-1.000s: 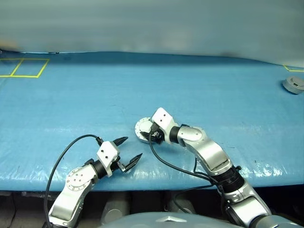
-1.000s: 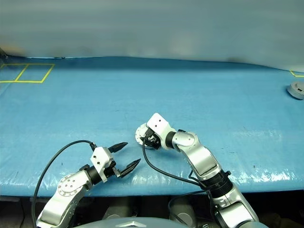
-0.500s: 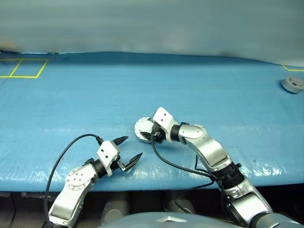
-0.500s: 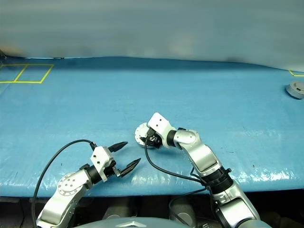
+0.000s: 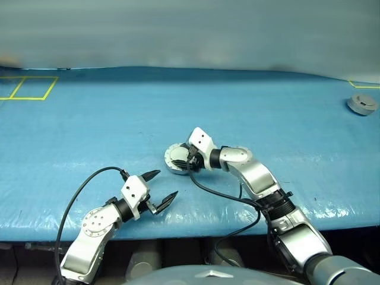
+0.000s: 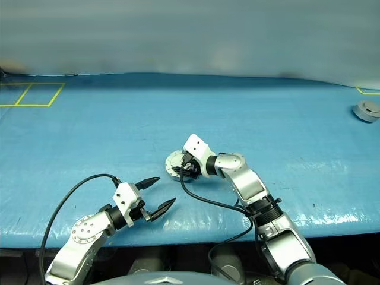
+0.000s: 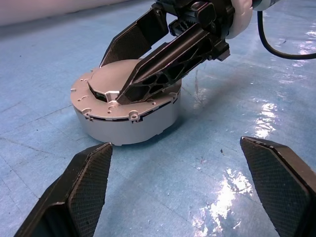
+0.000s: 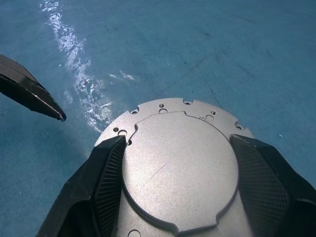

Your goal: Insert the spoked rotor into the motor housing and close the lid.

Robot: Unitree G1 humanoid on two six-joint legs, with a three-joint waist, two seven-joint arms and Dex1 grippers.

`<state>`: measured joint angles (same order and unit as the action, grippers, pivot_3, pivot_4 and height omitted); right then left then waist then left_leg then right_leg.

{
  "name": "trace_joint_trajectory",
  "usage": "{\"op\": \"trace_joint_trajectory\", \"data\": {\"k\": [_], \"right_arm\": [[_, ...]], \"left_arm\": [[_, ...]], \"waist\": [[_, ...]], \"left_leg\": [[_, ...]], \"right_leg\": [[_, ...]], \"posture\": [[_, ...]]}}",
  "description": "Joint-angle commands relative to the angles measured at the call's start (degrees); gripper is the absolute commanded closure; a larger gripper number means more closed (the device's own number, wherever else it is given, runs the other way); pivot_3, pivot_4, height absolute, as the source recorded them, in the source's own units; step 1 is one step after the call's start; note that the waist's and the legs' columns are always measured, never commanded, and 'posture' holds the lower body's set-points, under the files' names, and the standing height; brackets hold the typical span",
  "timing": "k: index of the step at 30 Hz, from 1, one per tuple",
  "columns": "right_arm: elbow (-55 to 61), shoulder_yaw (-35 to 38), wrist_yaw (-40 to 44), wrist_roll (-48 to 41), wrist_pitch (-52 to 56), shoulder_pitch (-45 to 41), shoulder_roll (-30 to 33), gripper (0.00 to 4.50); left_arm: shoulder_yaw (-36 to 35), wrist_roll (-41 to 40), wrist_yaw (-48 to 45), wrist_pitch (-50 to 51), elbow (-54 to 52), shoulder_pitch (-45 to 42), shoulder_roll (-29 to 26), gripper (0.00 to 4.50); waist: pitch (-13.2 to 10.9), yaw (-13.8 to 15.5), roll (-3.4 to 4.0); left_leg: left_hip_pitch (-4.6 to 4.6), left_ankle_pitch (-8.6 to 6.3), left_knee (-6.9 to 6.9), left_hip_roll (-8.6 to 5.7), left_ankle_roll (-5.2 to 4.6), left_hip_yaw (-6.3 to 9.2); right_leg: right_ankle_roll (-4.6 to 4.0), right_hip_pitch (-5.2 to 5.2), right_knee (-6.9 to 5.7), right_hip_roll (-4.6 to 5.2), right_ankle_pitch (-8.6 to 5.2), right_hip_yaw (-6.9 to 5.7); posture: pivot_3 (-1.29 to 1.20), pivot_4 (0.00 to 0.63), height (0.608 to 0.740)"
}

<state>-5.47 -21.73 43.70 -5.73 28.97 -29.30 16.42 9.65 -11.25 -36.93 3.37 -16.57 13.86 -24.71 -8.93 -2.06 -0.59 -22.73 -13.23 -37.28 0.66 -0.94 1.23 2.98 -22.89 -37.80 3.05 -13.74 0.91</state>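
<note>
I see the lid [image 7: 111, 84] sitting plain face up on the housing [image 7: 129, 122], a grey puck on the blue mat [image 5: 89, 130] near the front edge. My right gripper [image 7: 140, 74] lies over the lid, fingers closed on either side of its raised centre and gripping it. My left gripper [image 5: 160, 187] hangs just beside the housing, fingers spread wide, holding nothing.

Lid [image 7: 116, 94] sat on motor housing [image 7: 129, 124] mid-table [image 5: 89, 130]. Right gripper [image 7: 111, 84] lay over lid from the right. Left gripper [image 5: 161, 188] sat nearer, left of housing, apart. Small round part [image 5: 361, 104] far right.
</note>
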Motion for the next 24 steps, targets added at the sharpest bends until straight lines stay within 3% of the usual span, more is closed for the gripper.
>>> {"op": "trace_joint_trajectory", "data": {"k": [1, 24], "right_arm": [[-2.82, -1.11, 1.61, 1.06, -0.14, -0.05, 0.63, 1.46], [-7.10, -0.39, 4.70, 3.42, -10.31, -0.82, -0.21, 1.46]], "left_arm": [[-0.67, -0.33, 0.07, -0.54, -1.32, 0.25, 0.07, 0.00], [-0.35, -0.23, 0.50, -0.57, -2.06, 0.83, 0.22, 0.00]], "waist": [[0.00, -0.01, 0.00], [-0.02, -0.04, 0.00]], "left_leg": [[0.00, 0.00, 0.02, 0.00, 0.00, 0.00], [-0.14, 0.00, 0.21, 0.02, 0.00, -0.06]], "right_leg": [[0.00, 0.00, 0.00, 0.00, 0.00, 0.00], [-0.08, 0.00, 0.04, -0.01, -0.05, 0.02]], "posture": [[0.00, 0.150, 0.740], [0.00, 0.150, 0.740]]}}
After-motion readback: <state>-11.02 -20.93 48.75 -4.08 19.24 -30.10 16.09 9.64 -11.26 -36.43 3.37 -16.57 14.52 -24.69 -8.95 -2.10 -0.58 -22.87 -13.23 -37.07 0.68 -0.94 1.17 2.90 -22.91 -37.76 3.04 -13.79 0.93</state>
